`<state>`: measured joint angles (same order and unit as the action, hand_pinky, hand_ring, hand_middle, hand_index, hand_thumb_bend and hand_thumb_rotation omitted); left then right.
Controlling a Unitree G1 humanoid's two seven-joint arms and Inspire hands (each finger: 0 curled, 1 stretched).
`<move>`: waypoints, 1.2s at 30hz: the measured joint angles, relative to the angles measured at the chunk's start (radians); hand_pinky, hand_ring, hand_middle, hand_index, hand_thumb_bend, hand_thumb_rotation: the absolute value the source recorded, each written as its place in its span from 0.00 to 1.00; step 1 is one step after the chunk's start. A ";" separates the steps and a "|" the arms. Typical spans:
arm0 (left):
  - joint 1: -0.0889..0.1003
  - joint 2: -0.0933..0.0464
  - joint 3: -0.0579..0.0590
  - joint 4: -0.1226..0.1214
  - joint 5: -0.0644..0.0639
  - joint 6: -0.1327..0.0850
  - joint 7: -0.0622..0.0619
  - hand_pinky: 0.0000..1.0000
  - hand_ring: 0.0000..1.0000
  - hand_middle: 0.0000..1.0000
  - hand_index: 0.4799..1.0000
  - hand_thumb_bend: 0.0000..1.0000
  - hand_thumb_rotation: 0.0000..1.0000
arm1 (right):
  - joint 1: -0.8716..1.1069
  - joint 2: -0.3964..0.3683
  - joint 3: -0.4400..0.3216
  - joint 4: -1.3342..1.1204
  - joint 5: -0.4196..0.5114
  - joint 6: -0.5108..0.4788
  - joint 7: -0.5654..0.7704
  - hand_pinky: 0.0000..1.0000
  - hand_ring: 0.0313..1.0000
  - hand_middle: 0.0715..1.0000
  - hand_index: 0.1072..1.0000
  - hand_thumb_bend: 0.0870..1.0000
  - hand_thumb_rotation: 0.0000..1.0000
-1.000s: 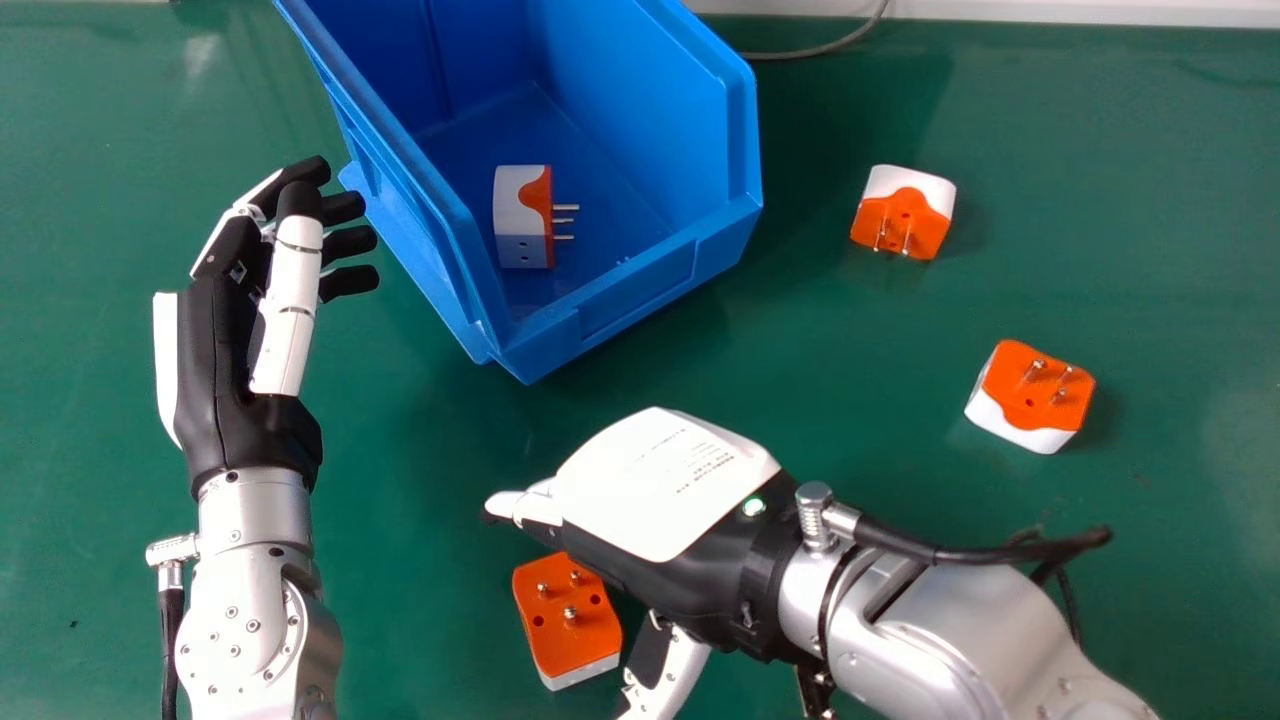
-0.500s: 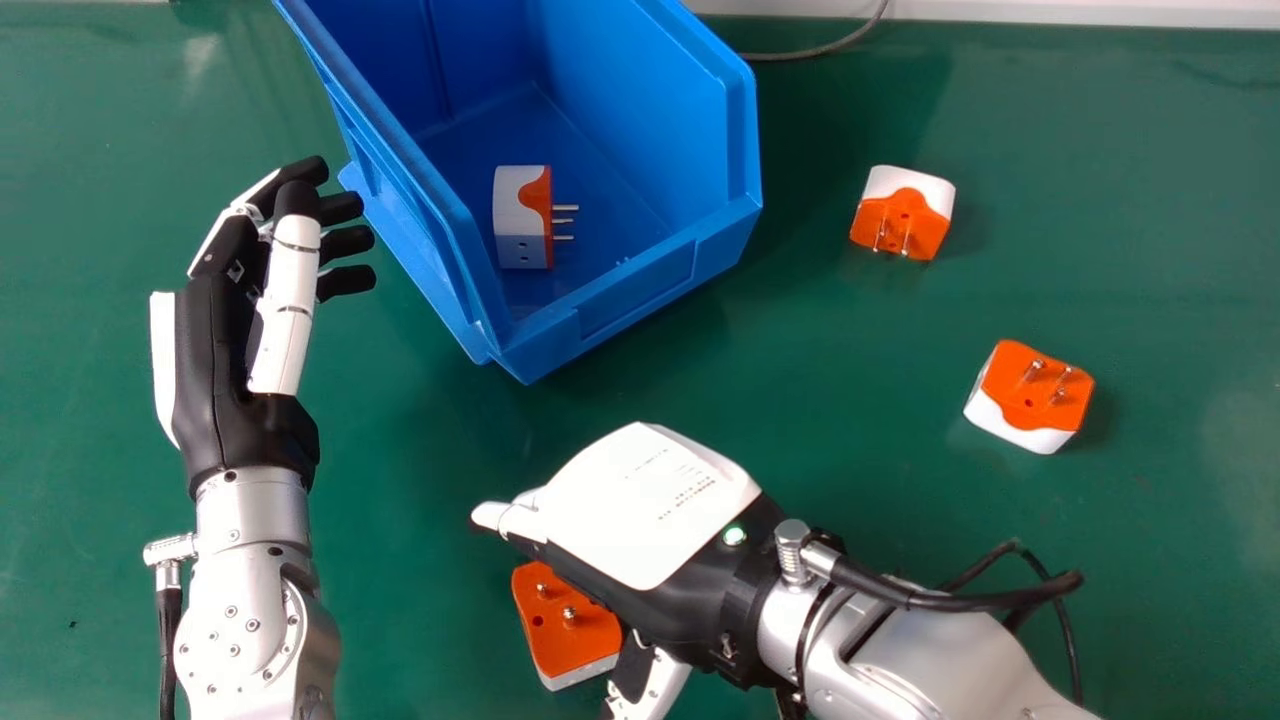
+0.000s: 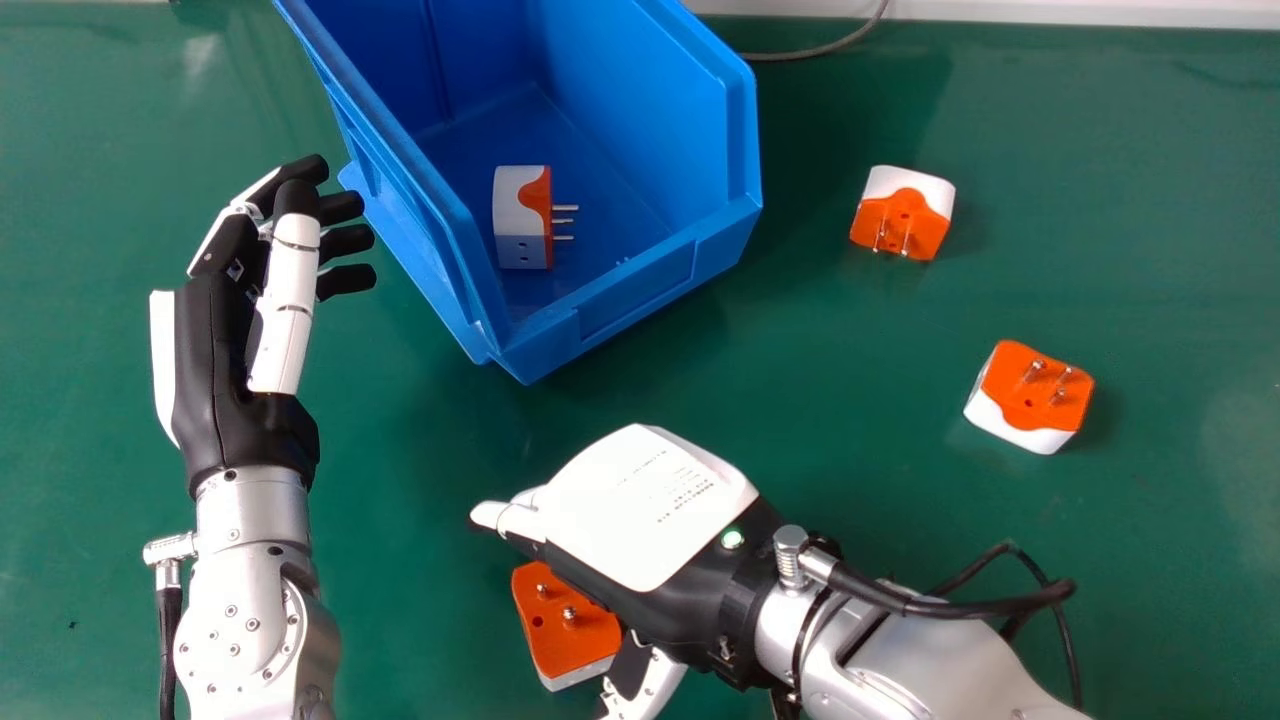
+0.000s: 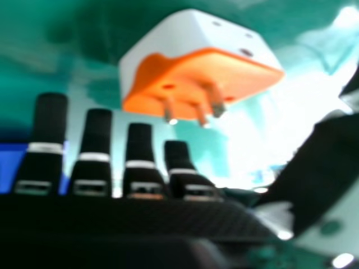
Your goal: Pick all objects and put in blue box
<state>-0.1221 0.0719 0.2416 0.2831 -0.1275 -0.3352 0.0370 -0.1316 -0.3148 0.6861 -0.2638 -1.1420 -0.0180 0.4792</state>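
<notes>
- While one orange-and-white plastic plug adapter (image 3: 520, 220) is already contained in the open blue plastic box (image 3: 640, 290), three are left to be collected from the green desk (image 3: 1150, 200).
- The nearest orange-and-white adapter (image 3: 565, 630) is partly covered by the right hand (image 3: 645, 515), whose fingers are held straight and well apart from the thumb, with nothing clasped.
- The grasp is judged to be the step in hand: the block should be brought fully between fingers and thumb, then squeezed by its broad sides, below the metal prongs.
- If the prongs are caught instead, the block could be tipped or dropped.
- Once gripped, it should be raised clear of the box's rim before release.
- Two more adapters (image 3: 902, 212) (image 3: 1030, 398) are placed right of the box; the idle left hand (image 3: 240, 330) is held closed beside it.
</notes>
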 measured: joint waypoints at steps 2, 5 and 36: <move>0.000 0.000 0.000 0.000 0.000 0.000 0.000 0.59 0.64 0.68 0.45 0.56 0.69 | 0.000 0.000 0.000 0.009 0.000 -0.004 -0.004 0.61 0.78 0.84 0.87 0.82 0.46; 0.000 0.000 0.000 0.000 0.000 0.000 0.001 0.59 0.64 0.68 0.45 0.56 0.69 | 0.000 0.000 0.000 0.015 0.000 -0.005 -0.004 0.61 0.77 0.84 0.87 0.82 0.45; 0.001 0.000 0.001 -0.018 -0.002 0.018 -0.008 0.59 0.64 0.68 0.45 0.55 0.68 | -0.001 -0.005 0.013 0.183 0.017 -0.100 -0.253 0.57 0.73 0.80 0.80 0.77 0.39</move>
<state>-0.1216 0.0720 0.2429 0.2651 -0.1292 -0.3176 0.0291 -0.1325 -0.3198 0.6988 -0.0803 -1.1254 -0.1175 0.2262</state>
